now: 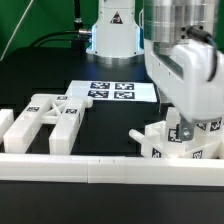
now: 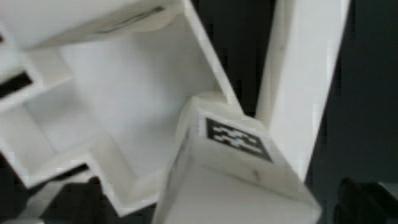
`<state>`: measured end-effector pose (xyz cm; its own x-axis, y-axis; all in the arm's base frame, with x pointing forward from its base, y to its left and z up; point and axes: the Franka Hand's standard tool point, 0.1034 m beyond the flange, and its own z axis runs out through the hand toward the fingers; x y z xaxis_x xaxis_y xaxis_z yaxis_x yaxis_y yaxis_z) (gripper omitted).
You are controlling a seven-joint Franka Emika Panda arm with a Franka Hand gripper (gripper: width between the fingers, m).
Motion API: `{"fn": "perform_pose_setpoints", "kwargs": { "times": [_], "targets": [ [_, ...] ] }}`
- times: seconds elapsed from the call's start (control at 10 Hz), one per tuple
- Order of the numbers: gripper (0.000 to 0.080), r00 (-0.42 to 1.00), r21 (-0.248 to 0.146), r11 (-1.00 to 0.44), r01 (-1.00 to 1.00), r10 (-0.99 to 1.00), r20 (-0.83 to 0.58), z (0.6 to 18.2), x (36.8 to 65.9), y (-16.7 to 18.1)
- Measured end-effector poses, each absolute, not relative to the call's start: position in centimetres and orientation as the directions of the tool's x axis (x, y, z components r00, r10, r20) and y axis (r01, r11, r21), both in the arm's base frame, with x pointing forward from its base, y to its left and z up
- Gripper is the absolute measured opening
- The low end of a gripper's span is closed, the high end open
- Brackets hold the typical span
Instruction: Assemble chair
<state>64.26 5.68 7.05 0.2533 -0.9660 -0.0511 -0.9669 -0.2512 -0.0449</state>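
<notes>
One gripper [image 1: 180, 124] is hanging right above the tagged white chair pieces [image 1: 158, 142]; its jaws are open.

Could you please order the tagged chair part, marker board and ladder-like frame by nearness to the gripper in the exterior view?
1. Tagged chair part, directly under the gripper.
2. Marker board, mid-table behind.
3. Ladder-like frame, exterior view's far left.

Chair parts [image 1: 45, 118] matte white, black-white tags [image 2: 237, 138]; marker board [image 1: 112, 90] white; table [image 1: 110, 128] black.
</notes>
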Motion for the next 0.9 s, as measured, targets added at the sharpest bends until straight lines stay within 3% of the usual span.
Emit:
{"fn": "perform_pose_setpoints", "kwargs": {
  "times": [0.5, 0.9],
  "targets": [
    [0.065, 0.673, -0.051, -0.672, -0.739, -0.738, -0.032, 7.57, 64.55, 6.2],
    [0.065, 0.845, -0.059, -0.843, -0.534, -0.534, -0.014, 7.47, 64.62, 5.9]
  ]
}}
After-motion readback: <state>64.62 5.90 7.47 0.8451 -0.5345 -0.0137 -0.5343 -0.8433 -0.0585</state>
